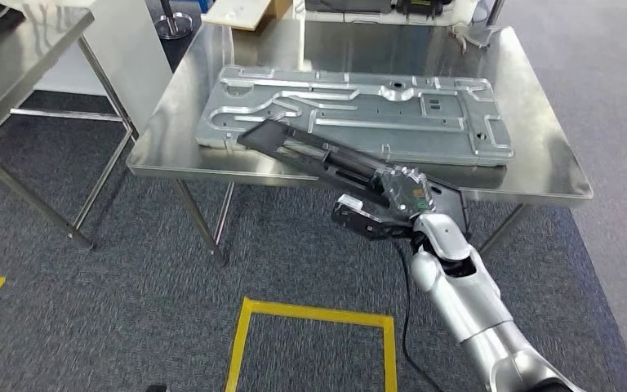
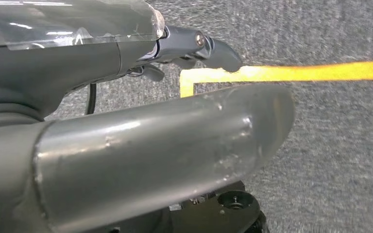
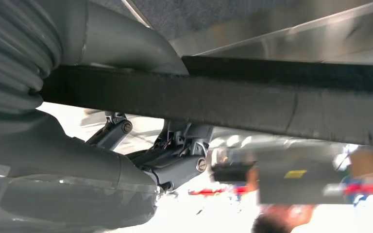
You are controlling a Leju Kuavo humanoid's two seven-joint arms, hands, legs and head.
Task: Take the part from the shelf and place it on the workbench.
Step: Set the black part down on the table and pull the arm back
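**Desk:** What sat nearest the camera in the head view?

**Photographer:** Grey carpet, with a yellow tape square (image 1: 314,343) at bottom centre and a corner of more yellow tape at the lower left edge. The robot's silver right arm (image 1: 465,306) rose from the lower right.

**Desk:** And the hand?

**Photographer:** The right hand (image 1: 392,204) gripped a long black part (image 1: 326,155), just right of centre. In the right wrist view the thumb lay on one side of the dark bar (image 3: 252,104) and the darker fingers (image 3: 175,165) curled on the other side.

**Desk:** Where was the part?

**Photographer:** It slanted from the hand up and left, over the front edge of the steel workbench (image 1: 539,155). Its far end lay across the near left corner of a large grey stamped metal panel (image 1: 359,110) lying flat on the bench. Whether that end touched the panel, I could not tell.

**Desk:** The left hand?

**Photographer:** The left hand (image 2: 141,121) hung over carpet and a yellow tape line (image 2: 291,73) in its wrist view, holding nothing. The thick thumb ran across the frame, dark fingers at the top stretched out apart from it.

**Desk:** Further back?

**Photographer:** A second steel table (image 1: 16,57) at upper left, and a cardboard box (image 1: 249,12) at the top edge behind the workbench.
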